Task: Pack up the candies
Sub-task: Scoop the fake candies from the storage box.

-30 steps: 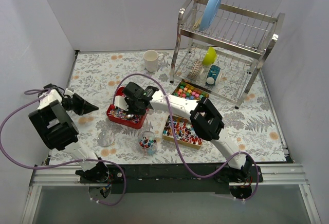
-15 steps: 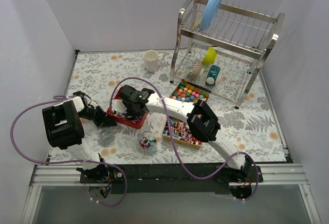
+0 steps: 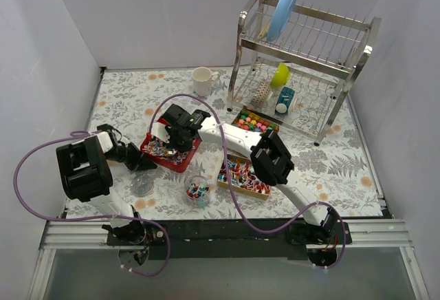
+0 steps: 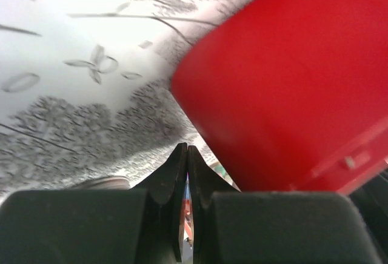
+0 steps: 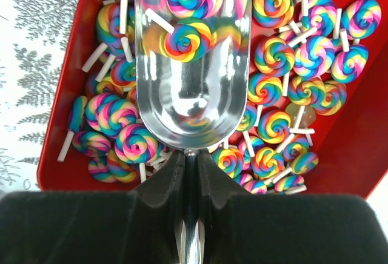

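Over the red plastic tray (image 5: 364,155), right hand (image 5: 191,164) clamps shiny metal scoop (image 5: 191,94) w/ rainbow swirl candies (image 5: 188,40) aboard; a tilt could spill them. Left hand (image 4: 187,155), shut & empty beside tray, may nudge it.

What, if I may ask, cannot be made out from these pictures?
- Left wrist view: the red tray is blurred, and its wall hides its contents.
- Right wrist view: the handle of the scoop vanishes inside the right gripper.
- Top view: the right arm covers that scoop; candies in the clear cup are too small to identify.
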`<state>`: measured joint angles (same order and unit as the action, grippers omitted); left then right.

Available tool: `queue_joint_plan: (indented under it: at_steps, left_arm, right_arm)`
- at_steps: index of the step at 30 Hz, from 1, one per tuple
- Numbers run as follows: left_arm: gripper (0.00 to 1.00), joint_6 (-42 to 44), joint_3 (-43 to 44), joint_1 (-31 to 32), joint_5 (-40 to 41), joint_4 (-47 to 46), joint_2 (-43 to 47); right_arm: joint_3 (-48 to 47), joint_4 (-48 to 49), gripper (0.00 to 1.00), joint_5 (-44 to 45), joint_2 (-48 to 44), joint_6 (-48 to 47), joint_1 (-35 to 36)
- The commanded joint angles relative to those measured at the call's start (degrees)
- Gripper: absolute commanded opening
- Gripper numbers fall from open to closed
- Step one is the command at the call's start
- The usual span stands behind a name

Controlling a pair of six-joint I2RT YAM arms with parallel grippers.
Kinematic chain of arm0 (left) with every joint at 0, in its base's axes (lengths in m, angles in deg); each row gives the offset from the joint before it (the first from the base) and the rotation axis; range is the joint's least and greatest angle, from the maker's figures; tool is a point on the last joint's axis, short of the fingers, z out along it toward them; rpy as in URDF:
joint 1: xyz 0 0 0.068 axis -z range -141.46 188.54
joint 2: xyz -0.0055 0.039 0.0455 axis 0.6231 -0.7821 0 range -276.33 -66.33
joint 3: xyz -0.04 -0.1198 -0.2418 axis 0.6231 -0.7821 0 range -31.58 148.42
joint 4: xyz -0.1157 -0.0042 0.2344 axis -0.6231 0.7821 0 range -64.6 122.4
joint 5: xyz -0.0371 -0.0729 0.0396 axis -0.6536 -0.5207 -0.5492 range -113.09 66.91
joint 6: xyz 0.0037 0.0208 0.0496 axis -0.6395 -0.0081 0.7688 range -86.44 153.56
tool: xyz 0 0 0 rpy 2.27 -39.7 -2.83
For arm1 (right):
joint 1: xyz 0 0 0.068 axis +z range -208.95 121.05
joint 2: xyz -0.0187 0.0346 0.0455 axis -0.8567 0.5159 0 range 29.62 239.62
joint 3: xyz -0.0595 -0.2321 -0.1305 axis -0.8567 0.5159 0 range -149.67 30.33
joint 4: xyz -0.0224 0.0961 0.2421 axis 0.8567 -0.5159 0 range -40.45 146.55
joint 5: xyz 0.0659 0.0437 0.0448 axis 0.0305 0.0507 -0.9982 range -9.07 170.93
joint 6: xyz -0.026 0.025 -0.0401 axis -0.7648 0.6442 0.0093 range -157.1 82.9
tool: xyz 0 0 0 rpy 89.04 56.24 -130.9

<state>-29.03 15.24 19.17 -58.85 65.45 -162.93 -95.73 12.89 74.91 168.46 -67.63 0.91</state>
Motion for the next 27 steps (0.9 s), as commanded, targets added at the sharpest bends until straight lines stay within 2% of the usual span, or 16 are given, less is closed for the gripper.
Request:
queue_joint_plan:
  at_steps: [1,3,6,16,23,27]
  left_arm:
    - [0.0,0.5,0.7,0.5,-6.2,-0.5,4.7]
    - [0.0,1.3,1.1,0.4,-7.6,0.8,6.0]
    - [0.0,2.6,1.4,0.2,-9.3,2.3,7.6]
    - [0.01,6.7,5.8,-1.5,-12.4,6.6,10.4]
    - [0.02,6.3,10.7,-3.0,-18.5,4.9,8.8]
    - [0.03,5.5,11.5,-3.9,-18.5,0.7,8.5]
  right_arm:
    - [8.3,5.0,0.01,-8.8,-4.7,2.7,-2.6]
    - [14.5,10.7,0.01,-10.8,-8.2,2.4,-3.9]
    - [17.8,13.2,0.01,-12.9,-10.5,1.3,-4.4]
    - [21.6,15.5,0.01,-16.3,-14.7,3.9,-6.9]
    - [25.0,15.6,0.01,-16.1,-20.5,3.5,-8.7]
    - [29.2,16.1,0.01,-15.6,-25.4,2.0,-9.4]
